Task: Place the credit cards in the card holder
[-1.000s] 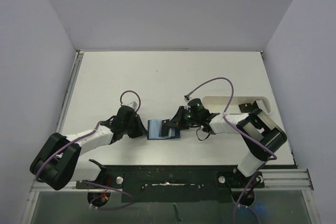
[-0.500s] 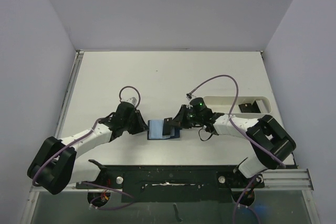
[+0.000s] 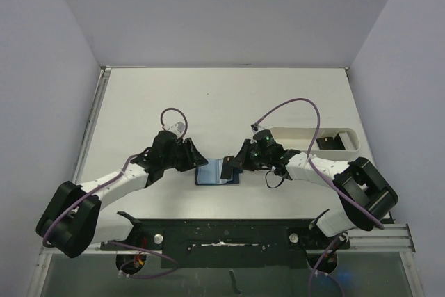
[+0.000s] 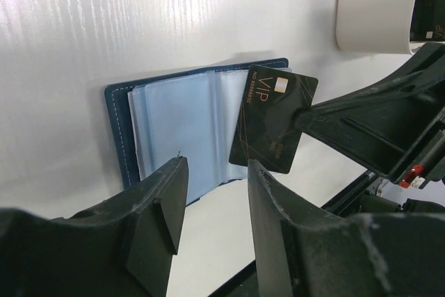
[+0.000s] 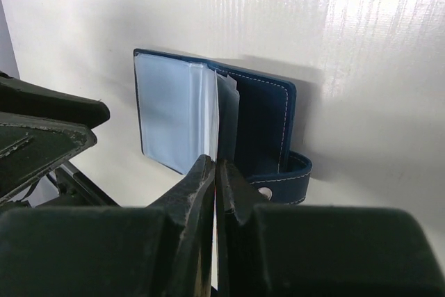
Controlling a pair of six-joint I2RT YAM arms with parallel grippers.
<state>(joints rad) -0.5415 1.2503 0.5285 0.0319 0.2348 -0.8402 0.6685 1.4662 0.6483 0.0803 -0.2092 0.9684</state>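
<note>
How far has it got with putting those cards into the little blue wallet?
Done: the card holder lies open on the table, its clear pockets showing no card. In hand: the right gripper pinches a black card over the pockets, not yet slid in; the left gripper stands open beside it. Left: insert that card, then the dark cards in the white tray.

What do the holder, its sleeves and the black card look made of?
Holder: navy leather or faux leather, matte, pale stitching along the edge. Sleeves: translucent plastic film, judging by the sheen. Card: stiff black plastic, probably, semi-gloss, with gold print.
</note>
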